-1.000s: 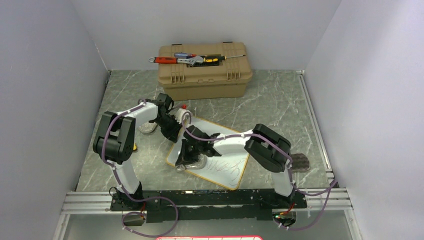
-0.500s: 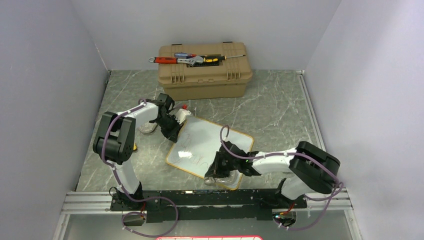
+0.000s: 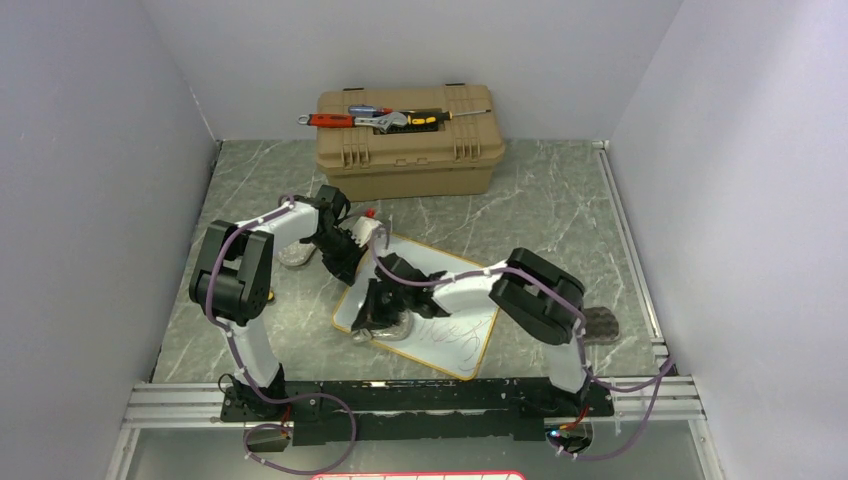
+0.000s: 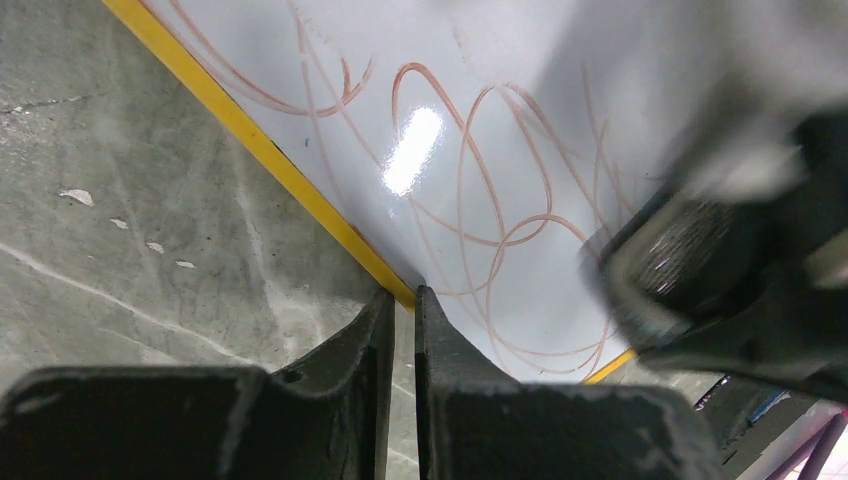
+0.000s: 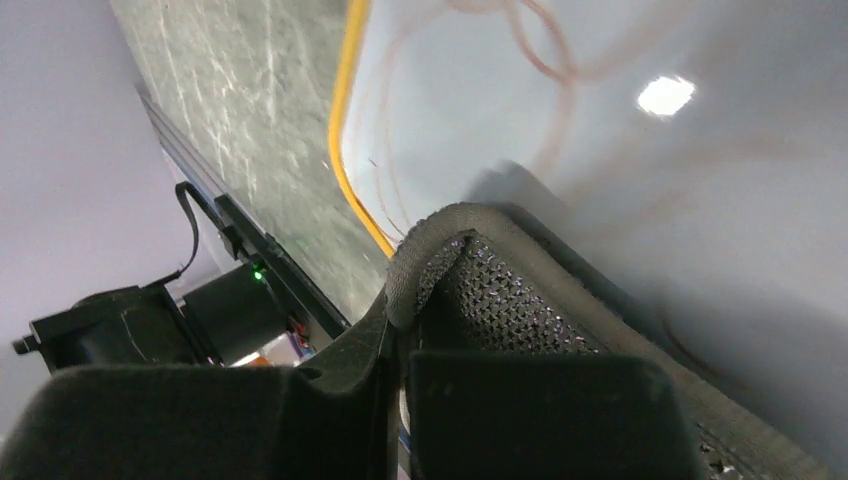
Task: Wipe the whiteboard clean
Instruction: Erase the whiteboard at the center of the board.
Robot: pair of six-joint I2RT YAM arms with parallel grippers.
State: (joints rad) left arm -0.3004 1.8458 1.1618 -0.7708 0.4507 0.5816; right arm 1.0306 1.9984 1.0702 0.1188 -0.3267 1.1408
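Place: the board [image 3: 455,340] lies flat and askew about mid-table [image 3: 560,210], between the two arms and well apart from the toolbox [image 3: 410,140] behind it.
Marks: reddish-brown scribbles [image 4: 480,170] loop across the glossy face; from above, lines show on the near half too.
Left arm: the left gripper [image 4: 403,298] has its fingers nearly together, and the yellow rim [image 4: 250,140] runs in between them. It looks clamped on the board's left edge.
Right arm: the right gripper [image 5: 398,345] is closed on a dark mesh pad [image 5: 500,290], which seems to press face-down on the board near that same left edge.
Board, feel: probably thin, stiff and light. The shiny face should be slick, so fingers would get little purchase on it.
Slide risk: a light board on this smooth table would likely skate or spin under a sideways wipe unless it is pinned.
Where to hold: at the rim, on an edge clear of the scribbles, where the left fingers sit. A pinch there steadies the board without covering any marks.
Pad, feel: looks soft and springy, so it should flatten to the face under light pressure.
Caution: hard downward force near an edge could tip or shift the board against the clamp, so moderate pressure seems wiser.
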